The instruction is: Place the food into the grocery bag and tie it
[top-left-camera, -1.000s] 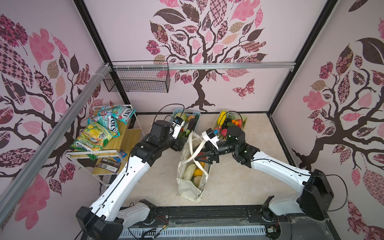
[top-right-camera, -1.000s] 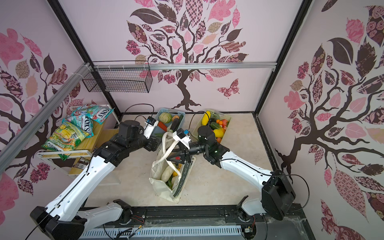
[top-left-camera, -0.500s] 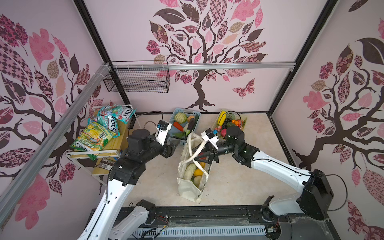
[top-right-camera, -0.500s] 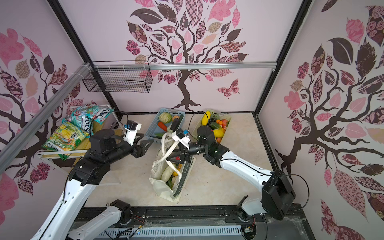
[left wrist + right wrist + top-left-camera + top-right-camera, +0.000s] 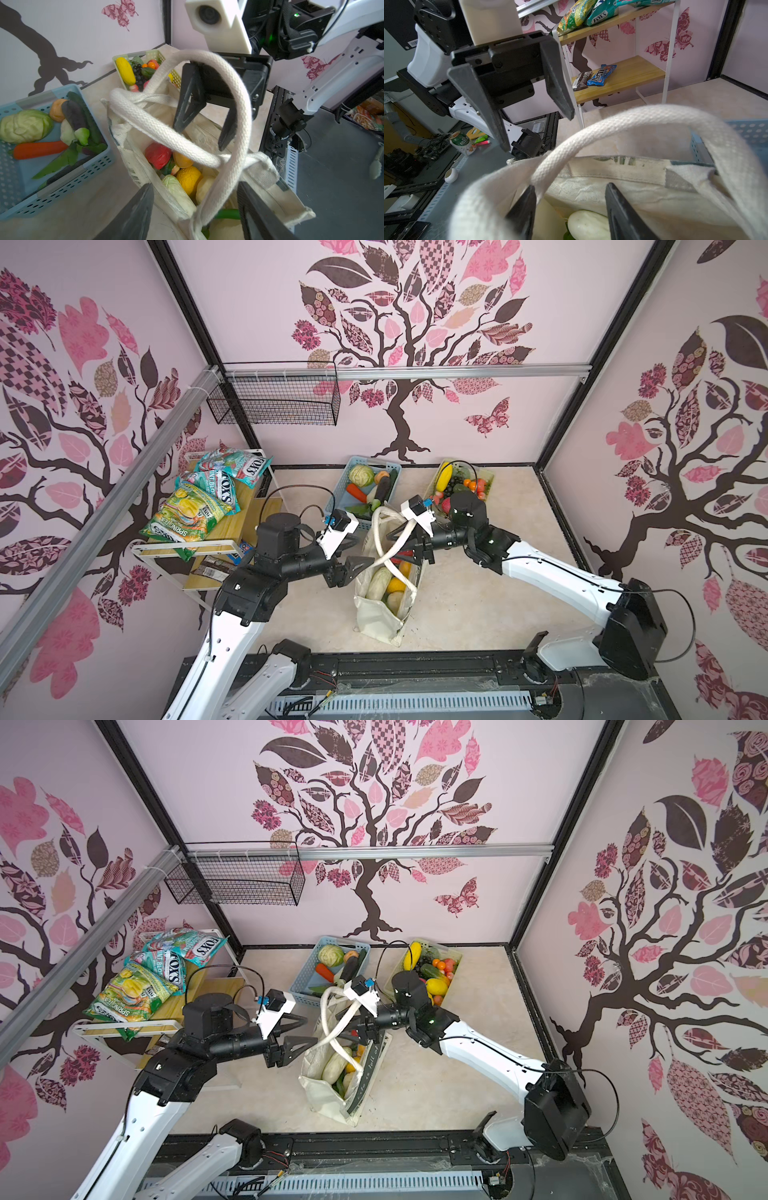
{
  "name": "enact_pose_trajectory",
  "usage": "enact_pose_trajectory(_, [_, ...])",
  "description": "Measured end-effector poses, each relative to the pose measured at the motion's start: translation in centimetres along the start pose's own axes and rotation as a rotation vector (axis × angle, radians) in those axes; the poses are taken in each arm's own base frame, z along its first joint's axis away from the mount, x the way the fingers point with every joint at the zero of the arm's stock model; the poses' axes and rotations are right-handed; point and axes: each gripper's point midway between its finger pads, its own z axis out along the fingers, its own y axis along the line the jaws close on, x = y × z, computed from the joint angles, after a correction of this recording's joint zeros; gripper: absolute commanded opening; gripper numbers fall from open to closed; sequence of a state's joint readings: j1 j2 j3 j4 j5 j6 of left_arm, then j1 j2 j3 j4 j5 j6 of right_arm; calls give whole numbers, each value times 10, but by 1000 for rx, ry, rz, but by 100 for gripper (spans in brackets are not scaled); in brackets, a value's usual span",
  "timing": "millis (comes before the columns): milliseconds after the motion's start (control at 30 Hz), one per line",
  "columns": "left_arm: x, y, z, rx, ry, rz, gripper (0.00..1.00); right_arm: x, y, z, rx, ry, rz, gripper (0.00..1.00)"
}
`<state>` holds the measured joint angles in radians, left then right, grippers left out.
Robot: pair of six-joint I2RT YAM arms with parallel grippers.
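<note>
The cream grocery bag (image 5: 376, 614) stands open on the floor in both top views, its two thick straps (image 5: 166, 135) crossed above the mouth. Food lies inside: a red piece (image 5: 158, 154), a yellow one (image 5: 188, 178) and a pale green one (image 5: 176, 191). My left gripper (image 5: 360, 556) is open at the bag's left rim, and one strap runs down between its fingers (image 5: 133, 216) unclamped. My right gripper (image 5: 397, 547) is open above the mouth from the right. A strap loop (image 5: 643, 116) arches over it and rests against one finger (image 5: 525, 209).
A light blue basket (image 5: 338, 497) and a pale green basket (image 5: 488, 481) of more vegetables and fruit stand behind the bag. A wooden shelf (image 5: 245, 514) with snack packets is on the left, and a black wire basket (image 5: 274, 402) hangs on the wall.
My left arm drew back from the straps near the blue basket and swung round to the bag's left rim, pointing at it. The right gripper stayed put inside the strap loop.
</note>
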<state>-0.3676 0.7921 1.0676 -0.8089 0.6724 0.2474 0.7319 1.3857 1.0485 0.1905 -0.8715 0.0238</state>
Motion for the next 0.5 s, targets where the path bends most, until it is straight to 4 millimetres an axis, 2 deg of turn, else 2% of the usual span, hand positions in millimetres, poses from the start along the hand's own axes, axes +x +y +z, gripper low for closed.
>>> enact_pose_trajectory(133, [10,-14,5,50,24,21,68,-1,-8,0,44,-3,7,56])
enact_pose_trajectory(267, [20,-22,13,67,76,45,58,-10,-14,1,72,-15,8,56])
enact_pose_trajectory(333, [24,-16,17,34,99,41,55,-12,-15,2,77,-18,10,56])
enact_pose_trajectory(500, [32,7,27,-57,155,25,37,-12,-16,1,83,-18,12,56])
